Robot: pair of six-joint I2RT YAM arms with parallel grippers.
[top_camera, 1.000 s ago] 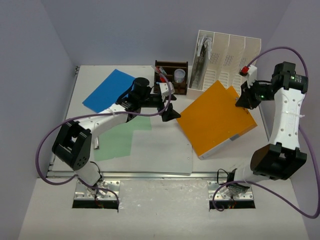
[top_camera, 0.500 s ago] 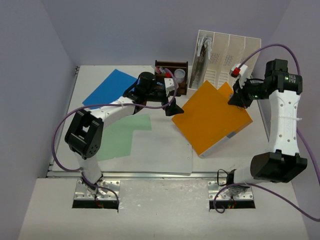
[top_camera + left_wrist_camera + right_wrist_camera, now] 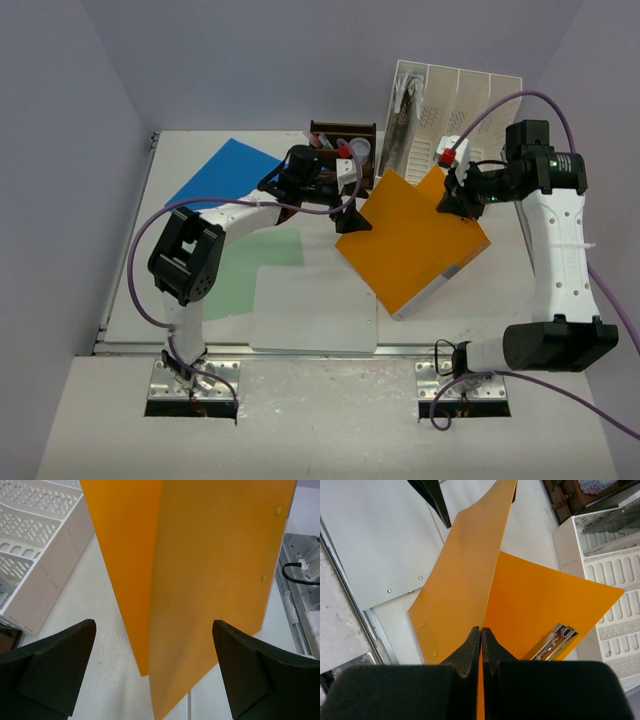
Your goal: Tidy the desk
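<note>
The white desk [image 3: 175, 150] carries an orange ring binder [image 3: 415, 250] right of centre. My right gripper [image 3: 447, 205] is shut on the binder's front cover [image 3: 465, 575] and holds it raised, so the binder stands open; its metal ring clip [image 3: 552, 640] shows inside. The fingertips [image 3: 481, 629] pinch the cover's edge. My left gripper [image 3: 352, 215] is open at the binder's left corner. In the left wrist view its fingers [image 3: 154, 625] straddle the edges of both orange covers [image 3: 200, 580] without touching them.
A white slotted file rack [image 3: 450, 100] stands at the back right, with a dark wooden pen organizer [image 3: 345, 145] to its left. A blue sheet [image 3: 220, 175], a green sheet [image 3: 240, 275] and a grey-white sheet [image 3: 315, 310] lie flat. A metal rail [image 3: 300, 350] runs along the near edge.
My right gripper has moved left and lifted the cover higher, and the binder has shifted left. My left gripper has moved toward the back right, up to the binder's corner.
</note>
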